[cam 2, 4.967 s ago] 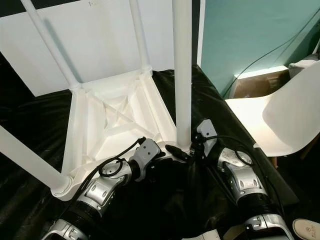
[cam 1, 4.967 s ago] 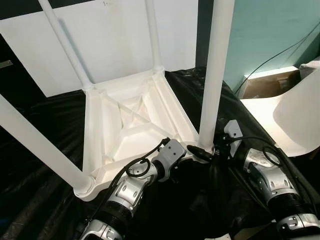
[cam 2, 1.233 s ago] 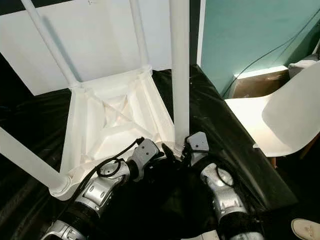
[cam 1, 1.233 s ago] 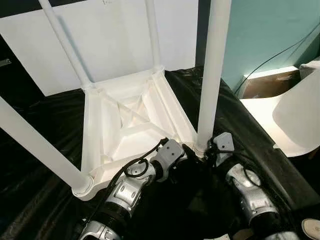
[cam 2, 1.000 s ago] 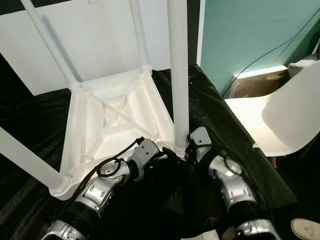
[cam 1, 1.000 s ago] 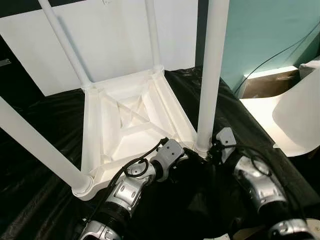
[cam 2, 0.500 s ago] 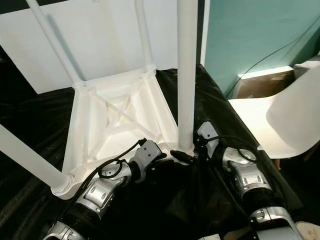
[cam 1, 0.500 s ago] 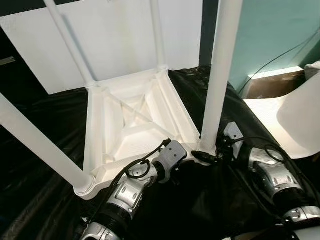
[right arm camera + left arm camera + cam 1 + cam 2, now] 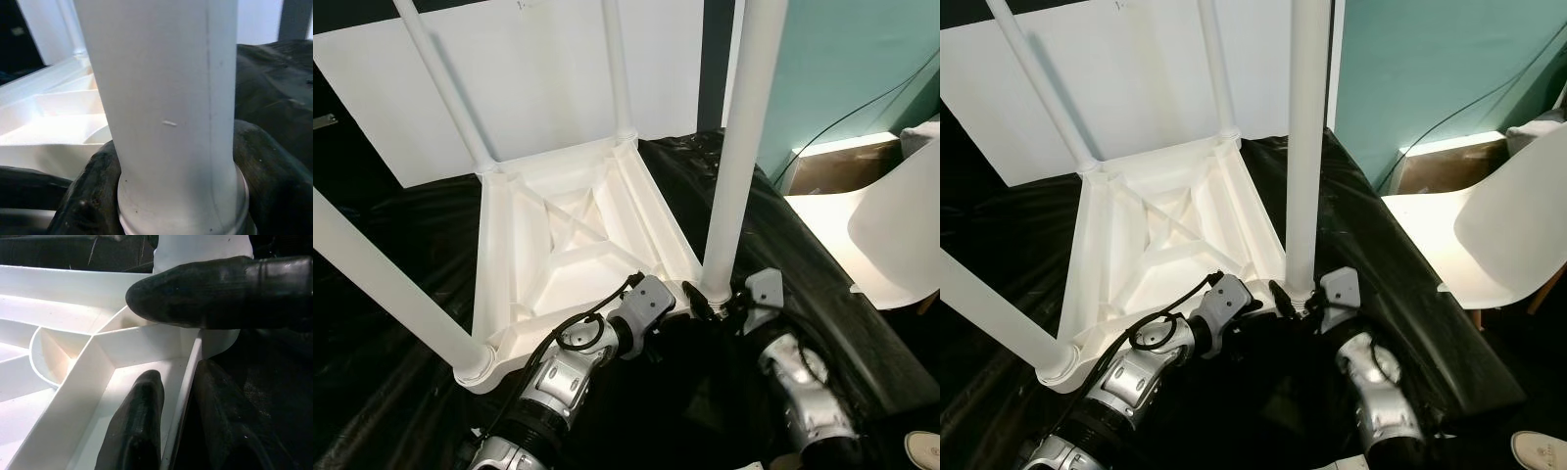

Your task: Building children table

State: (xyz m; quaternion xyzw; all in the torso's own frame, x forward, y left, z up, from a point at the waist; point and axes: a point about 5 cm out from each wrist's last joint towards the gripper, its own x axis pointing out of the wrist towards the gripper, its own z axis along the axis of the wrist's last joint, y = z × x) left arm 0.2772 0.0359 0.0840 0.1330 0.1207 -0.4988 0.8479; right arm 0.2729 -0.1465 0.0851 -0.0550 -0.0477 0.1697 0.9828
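A white plastic children's table (image 9: 568,245) lies upside down on a black sheet (image 9: 391,235), its legs pointing up. My right gripper (image 9: 715,299) is shut around the base of the near right leg (image 9: 734,166), where the leg enters its corner socket. In the right wrist view its fingers (image 9: 93,196) hug both sides of that leg (image 9: 166,98). My left gripper (image 9: 683,294) sits just left of that corner, on the table's near rim. In the left wrist view its fingers (image 9: 134,426) straddle the rim wall (image 9: 188,367), one inside and one outside.
A white board (image 9: 509,88) leans against the wall behind the table. A white chair (image 9: 901,225) stands to the right, with a cardboard box (image 9: 827,166) and a cable by the teal wall. A shoe (image 9: 1540,452) lies on the floor at the near right.
My right forearm has swung in toward the middle while its gripper stayed at the leg's base. The left arm has held its place. The camera shifted slightly.
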